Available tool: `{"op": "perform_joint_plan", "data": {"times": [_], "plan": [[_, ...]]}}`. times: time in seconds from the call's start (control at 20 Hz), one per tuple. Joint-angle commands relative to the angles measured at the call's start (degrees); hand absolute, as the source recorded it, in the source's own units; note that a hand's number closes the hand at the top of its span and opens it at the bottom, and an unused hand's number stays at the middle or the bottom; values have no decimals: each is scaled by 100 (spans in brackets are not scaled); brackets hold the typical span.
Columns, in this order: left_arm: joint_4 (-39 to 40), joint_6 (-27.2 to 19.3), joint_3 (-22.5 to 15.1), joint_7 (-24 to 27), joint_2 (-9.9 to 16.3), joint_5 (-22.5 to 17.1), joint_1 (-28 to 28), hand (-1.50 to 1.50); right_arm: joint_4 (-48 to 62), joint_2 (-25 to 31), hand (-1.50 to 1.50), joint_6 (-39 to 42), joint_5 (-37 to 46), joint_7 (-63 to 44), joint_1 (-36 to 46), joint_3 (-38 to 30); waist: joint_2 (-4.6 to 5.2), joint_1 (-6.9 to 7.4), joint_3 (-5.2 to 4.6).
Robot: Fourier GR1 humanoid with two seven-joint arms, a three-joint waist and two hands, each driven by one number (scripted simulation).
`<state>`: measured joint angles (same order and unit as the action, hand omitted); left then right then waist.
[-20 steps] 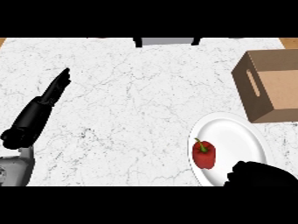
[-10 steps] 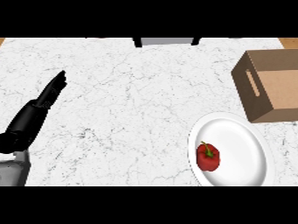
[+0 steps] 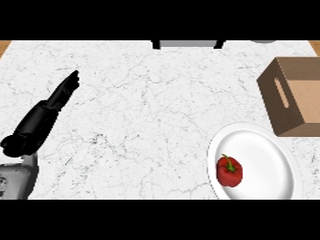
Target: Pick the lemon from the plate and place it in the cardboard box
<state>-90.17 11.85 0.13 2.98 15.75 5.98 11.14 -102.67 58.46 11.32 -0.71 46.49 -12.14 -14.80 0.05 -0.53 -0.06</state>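
A: Starting at the left, what shows?

B: The left hand [image 3: 51, 105] lies over the tabletop [image 3: 148, 93] with its fingers straight and together, pointing away from the robot. It has hold of nothing, and it sits much as it did a second ago.

A: And what has changed?

B: The right hand. A second ago it showed as a dark shape at the lower right, overlapping the plate's rim. Half a second ago only a sliver remained at the edge. Now it is out of view altogether, so I cannot tell whether its fingers are open or curled.

A: Where is the red thing?

B: On the white plate [image 3: 273, 154], far to the right of the left hand and nearer the robot. It is red with a green stem, more like a pepper than a lemon [image 3: 229, 171]. It lies on the plate's left part, shifted a little since a second ago.

A: And the cardboard box [image 3: 308, 101]?

B: Beyond the plate, also far right of the left hand, open side up, its near corner just beside the plate's rim.

A: So how does the task stand?

B: By my judgement the pick is already begun. With the right hand drawn back, I cannot tell whether it holds the lemon.
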Motion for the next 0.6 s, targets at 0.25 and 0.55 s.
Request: {"op": "perform_joint_plan", "data": {"times": [0.25, 0.55], "plan": [[334, -77, -159, -169, -272, 173, 535, 0, 2253, 487, 150, 724, -355, -889, 2219, 29, 52, 210, 8], [131, 127, -187, 3, -207, 96, 338, 0, 3472, 586, 150, 445, 1403, -297, 2885, 1133, 83, 424, 14]]}}
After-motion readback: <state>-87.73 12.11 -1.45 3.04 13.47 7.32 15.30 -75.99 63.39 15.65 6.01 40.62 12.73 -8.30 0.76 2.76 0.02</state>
